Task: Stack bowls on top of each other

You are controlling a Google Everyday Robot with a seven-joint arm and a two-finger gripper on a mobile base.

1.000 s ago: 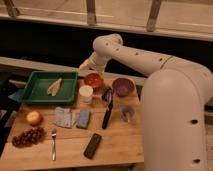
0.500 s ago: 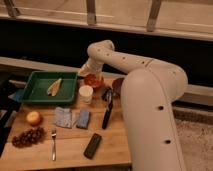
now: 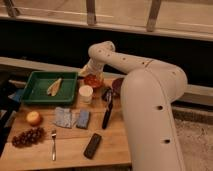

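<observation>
The glossy orange-red bowl (image 3: 93, 81) sits at the back of the wooden table, right of the green tray. The dull purple bowl (image 3: 117, 85) stands to its right; only its left part shows, the rest is hidden behind my white arm. My gripper (image 3: 89, 73) appears in the picture by the back left rim of the orange-red bowl, reaching down from the elbow above it. I cannot tell how far above the rim it is or whether it touches the bowl.
A white cup (image 3: 86, 93) stands just in front of the orange-red bowl. A green tray (image 3: 35, 92) holds a pale peel. A black utensil (image 3: 107, 108), two blue sponges (image 3: 82, 118), an orange fruit (image 3: 33, 118), grapes (image 3: 29, 136), a fork (image 3: 53, 144) and a black slab (image 3: 92, 145) lie on the table.
My arm's large body has swung left and nearer, now covering most of the purple bowl and the table's right side. The gripper has come down toward the orange-red bowl.
</observation>
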